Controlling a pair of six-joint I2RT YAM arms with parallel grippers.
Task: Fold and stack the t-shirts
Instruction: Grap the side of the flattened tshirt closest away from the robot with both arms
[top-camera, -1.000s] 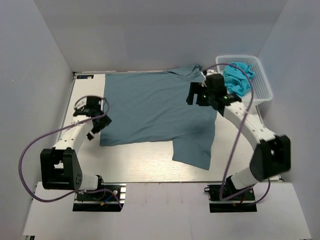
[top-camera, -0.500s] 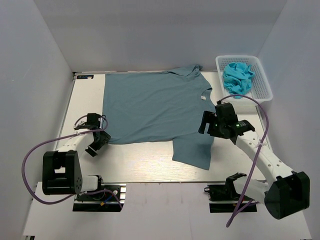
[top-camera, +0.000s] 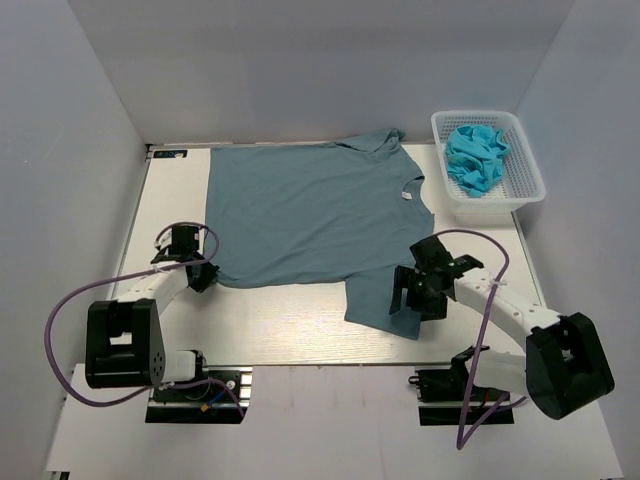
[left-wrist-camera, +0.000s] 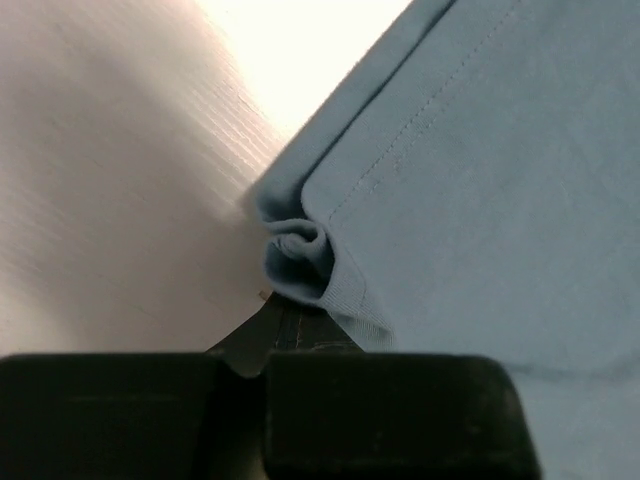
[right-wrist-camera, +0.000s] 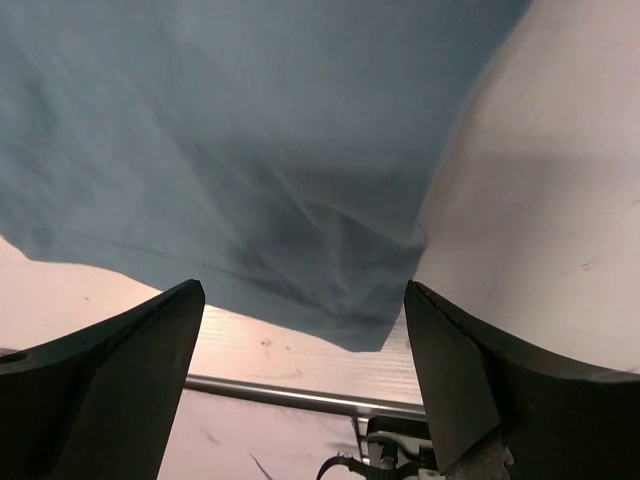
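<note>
A slate-blue t-shirt (top-camera: 310, 210) lies spread flat on the white table, its collar with a small white label (top-camera: 407, 196) at the right. My left gripper (top-camera: 203, 276) sits at the shirt's near-left hem corner. In the left wrist view that left gripper (left-wrist-camera: 276, 318) is shut on the bunched corner (left-wrist-camera: 298, 258) of the t-shirt (left-wrist-camera: 480, 170). My right gripper (top-camera: 410, 297) hovers open over the near sleeve (top-camera: 385, 295). In the right wrist view the sleeve's hem (right-wrist-camera: 300, 250) shows between the spread fingers (right-wrist-camera: 140, 350) of the right gripper (right-wrist-camera: 303, 292).
A white mesh basket (top-camera: 525, 165) at the far right holds crumpled turquoise cloth (top-camera: 475, 155). The table's front edge rail (right-wrist-camera: 300, 395) runs just below the sleeve. Grey walls close in on the left, back and right.
My left gripper has gone from open to shut on the shirt's near-left corner. The right arm has swung from the collar at the far right down to the near sleeve.
</note>
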